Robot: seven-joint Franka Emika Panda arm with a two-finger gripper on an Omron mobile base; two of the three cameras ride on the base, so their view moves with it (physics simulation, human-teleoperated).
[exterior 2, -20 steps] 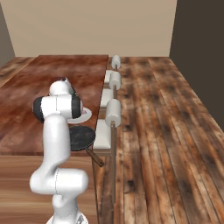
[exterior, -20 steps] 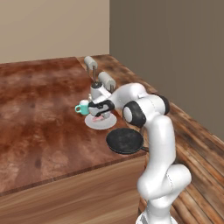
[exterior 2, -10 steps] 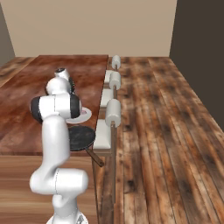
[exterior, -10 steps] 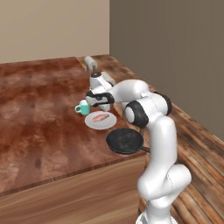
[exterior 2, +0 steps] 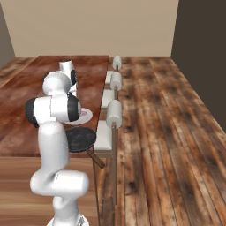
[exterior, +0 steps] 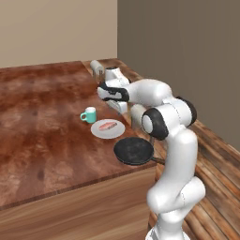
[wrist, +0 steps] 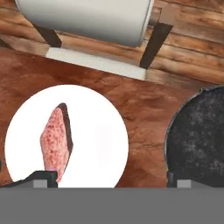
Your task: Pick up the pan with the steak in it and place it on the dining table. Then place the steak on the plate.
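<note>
The white plate (exterior: 116,131) lies on the reddish-brown dining table (exterior: 42,117), and the pinkish steak (exterior: 108,125) rests flat on it. Just to its near right sits the black pan (exterior: 134,151), with nothing in it, at the table's edge. My gripper (exterior: 104,93) hangs open well above the plate, holding nothing. In the hand view the steak (wrist: 56,140) lies on the left half of the plate (wrist: 103,140), the pan (wrist: 197,135) shows at the right, and my gripper (wrist: 110,178) spans wide, one fingertip (wrist: 41,178) near the steak's end.
A teal mug (exterior: 88,114) stands on the table just left of the plate. Padded stools (exterior 2: 114,112) line the table's right edge, one (wrist: 87,17) close behind the plate. The pan's brown handle (exterior 2: 96,158) sticks out past the table edge.
My hand has lifted up and away from the plate, jaws opening slightly wider. The steak stays lying on the plate; pan and mug have not moved.
</note>
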